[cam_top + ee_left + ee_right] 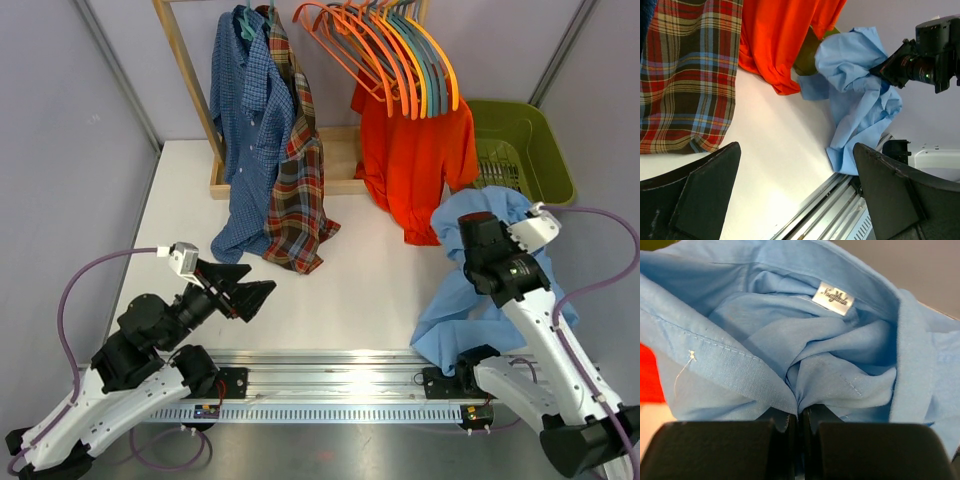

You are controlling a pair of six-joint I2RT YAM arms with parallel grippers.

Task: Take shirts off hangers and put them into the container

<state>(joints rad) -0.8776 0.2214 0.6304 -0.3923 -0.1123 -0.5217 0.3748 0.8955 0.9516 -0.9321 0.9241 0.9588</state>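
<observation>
1. Right wrist view: the right gripper (799, 416) has its jaws pressed together on a pinched fold of the light blue shirt (765, 350), just below the collar and its woven label (833, 298).
2. This shirt is on no hanger. Most of it hangs beneath and behind the gripper, and its tail lies on the table (350, 280) back toward the arm's base.
3. The container (545, 150) stands just beyond the gripper and to its right. The step in hand looks like the carry into it.
4. To do it well, lift until the trailing hem can clear the rounded rim. Travel over the basket's middle, and let go only when most of the cloth is inside. Otherwise the tail may drape over the edge.
5. The hold is on one thin fold, so a slow, even move should keep it from slipping out.
6. The left gripper (796, 155) has its jaws wide apart and holds nothing. The plaid shirt (295, 190) hangs just ahead of it.
7. The blue cloth is thin, smooth weave with soft creases and stitched seams. The orange-red shirt (415, 160) hangs below the hangers (400, 50), which are thin curved plastic. The basket is stiff plastic with slotted walls.
</observation>
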